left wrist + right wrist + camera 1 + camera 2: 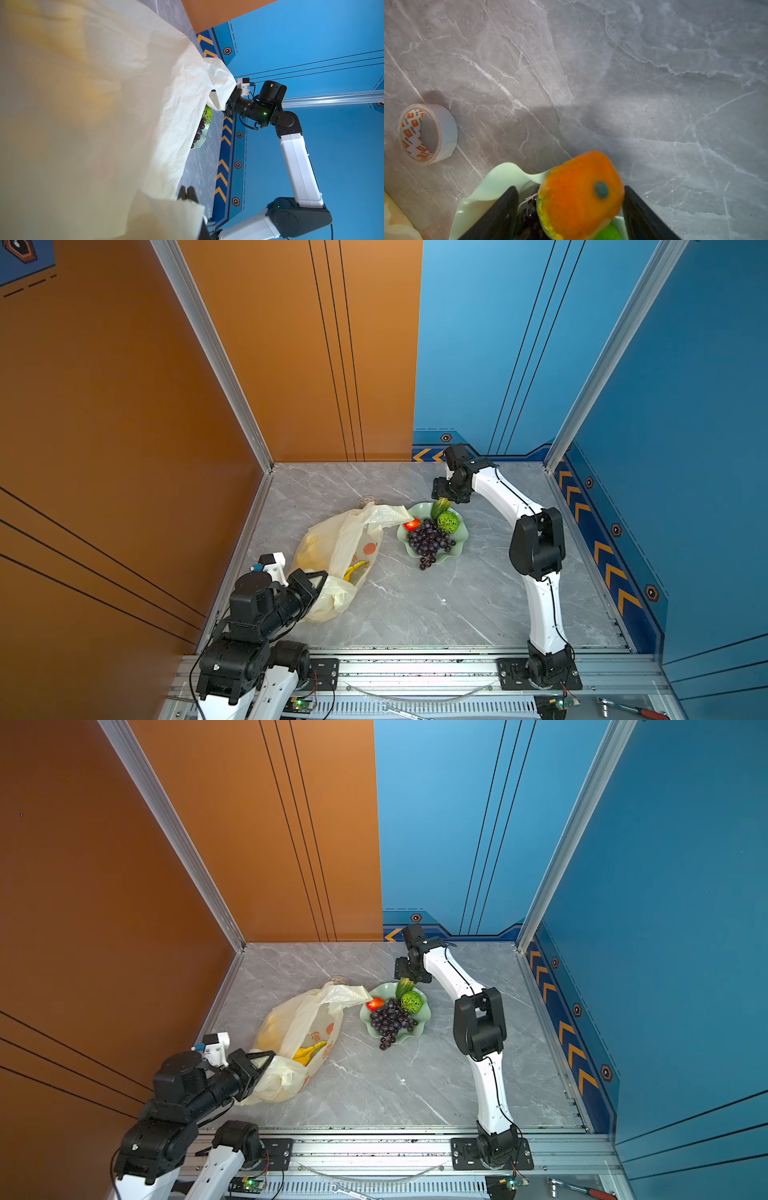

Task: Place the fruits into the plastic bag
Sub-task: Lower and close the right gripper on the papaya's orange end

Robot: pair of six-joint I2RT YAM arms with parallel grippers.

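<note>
Right claw (570, 188) straddles the oblong fruit (579, 199) in the dish (483, 187).

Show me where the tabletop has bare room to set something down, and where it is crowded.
Free: the wide marble stretch between the plastic bag, the dish and the front rail; also the far strip between the tape roll and the back wall. Crowded: the bag's handle reaches the dish rim, and the right pincer hangs over the dish's far edge.
</note>
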